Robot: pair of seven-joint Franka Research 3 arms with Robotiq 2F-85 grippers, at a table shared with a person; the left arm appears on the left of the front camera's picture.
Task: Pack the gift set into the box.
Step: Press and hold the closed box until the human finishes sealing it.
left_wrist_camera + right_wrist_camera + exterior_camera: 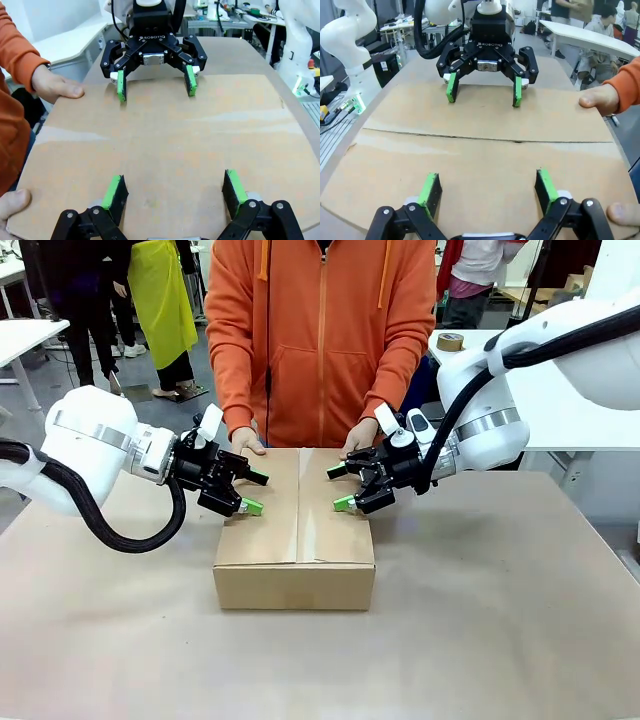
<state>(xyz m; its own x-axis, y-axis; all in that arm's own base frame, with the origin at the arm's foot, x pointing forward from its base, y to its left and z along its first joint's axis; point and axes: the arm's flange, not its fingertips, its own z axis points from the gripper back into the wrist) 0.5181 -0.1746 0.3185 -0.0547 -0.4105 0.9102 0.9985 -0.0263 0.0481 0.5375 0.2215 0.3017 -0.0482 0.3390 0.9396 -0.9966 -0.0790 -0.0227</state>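
The box (295, 530), seemingly stiff, light cardboard, is sitting flaps-up, probably best held along its flap edges, with left gripper (255, 492) and right gripper (339, 488) both gaping wide over it.

Left gripper (256, 492) and right gripper (338, 489) face each other — fingers (253, 507) spread.

"ROBOTIQ" is printed above the left jaws and the right jaws.
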